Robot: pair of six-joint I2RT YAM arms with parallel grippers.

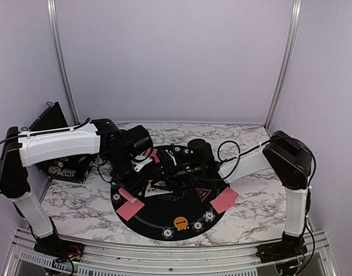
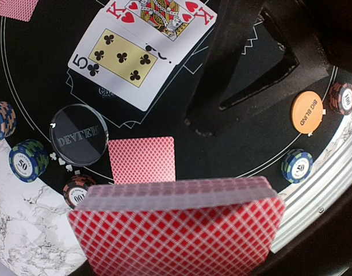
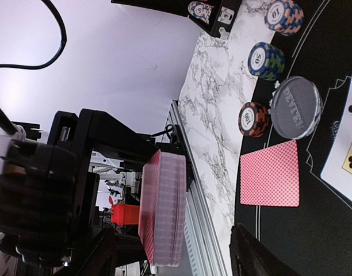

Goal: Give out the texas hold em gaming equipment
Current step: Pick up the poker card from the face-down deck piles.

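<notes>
Above the mat [image 2: 233,150], red-backed deck [image 2: 176,236], back up, long axis across left-wrist view

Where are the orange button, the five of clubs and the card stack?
orange button [image 2: 307,112], left wrist view, its middle.
five of clubs [image 2: 121,57], left wrist view, yellow centre.
card stack [image 2: 176,236], left wrist view, red patterned back.

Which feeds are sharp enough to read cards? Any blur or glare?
Left wrist: the red-backed card deck at the lens is soft, its top edge blurred; the face-up five of clubs reads crisply. Right wrist: wall washed out, red-backed single card sharp. Top external: arms hide the round black mat centre.
</notes>
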